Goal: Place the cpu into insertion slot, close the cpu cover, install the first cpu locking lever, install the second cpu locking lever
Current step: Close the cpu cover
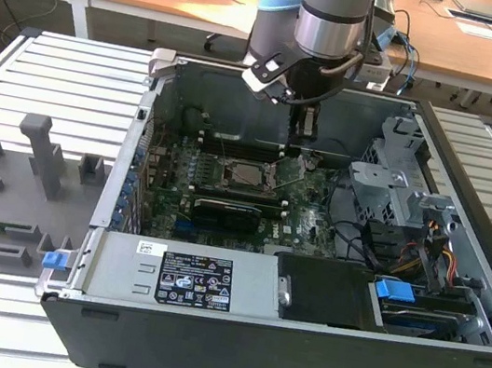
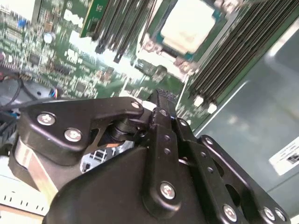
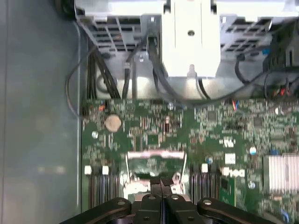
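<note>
The cpu (image 1: 245, 175) lies flat in the insertion slot (image 1: 223, 183) on the green board inside the open computer case. Its pale top (image 2: 189, 22) is seen in the second wrist view. The silver cpu cover (image 2: 152, 46) is still open. A thin lever (image 1: 292, 180) stands slanted at the socket's side toward the exterior view's right. My gripper (image 1: 306, 134) hangs above the board, just behind the socket and to the exterior view's right of it. Its black fingers (image 3: 161, 183) are shut together with nothing between them, and they touch nothing.
A long black graphics card (image 1: 227, 209) lies in front of the socket. Memory slots (image 2: 233, 51) flank it. A silver drive cage (image 1: 397, 186) and cables (image 1: 424, 247) fill the case toward the exterior view's right. A grey fixture tray (image 1: 8, 192) sits outside the case.
</note>
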Controlling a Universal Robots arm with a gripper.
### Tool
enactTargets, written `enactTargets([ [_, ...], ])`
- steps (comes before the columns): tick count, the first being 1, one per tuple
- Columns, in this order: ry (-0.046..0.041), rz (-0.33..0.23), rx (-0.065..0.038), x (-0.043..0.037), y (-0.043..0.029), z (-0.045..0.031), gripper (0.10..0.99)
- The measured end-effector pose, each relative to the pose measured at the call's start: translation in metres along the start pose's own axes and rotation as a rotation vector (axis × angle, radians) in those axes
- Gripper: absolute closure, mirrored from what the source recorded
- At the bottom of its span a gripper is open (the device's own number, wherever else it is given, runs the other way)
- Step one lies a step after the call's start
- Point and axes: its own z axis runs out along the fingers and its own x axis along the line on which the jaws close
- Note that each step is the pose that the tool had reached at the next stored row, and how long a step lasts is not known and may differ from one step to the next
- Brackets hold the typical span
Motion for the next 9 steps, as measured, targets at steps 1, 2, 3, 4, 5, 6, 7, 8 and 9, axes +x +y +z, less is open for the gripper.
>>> enactTargets([
  [1,0.0002,0.0,0.0,0.0001,0.004,0.0003,0.98],
  [2,0.0001,0.0,0.0,0.0002,0.0095,0.0006,0.98],
  [3,0.0,0.0,0.0,0.0002,0.013,0.0008,0.98],
  [4,0.0,0.0,0.0,0.0002,0.019,0.0011,0.98],
  [5,0.0,0.0,0.0,0.0003,0.0249,0.0014,0.98],
  [6,0.0002,0.0,0.0,0.0005,0.0313,0.0019,0.98],
  [7,0.0002,0.0,0.0,0.0005,0.0328,0.002,0.98],
  [8,0.0,0.0,0.0,0.0005,0.0339,0.002,0.98],
  [9,0.0,0.0,0.0,0.0005,0.0349,0.002,0.98],
])
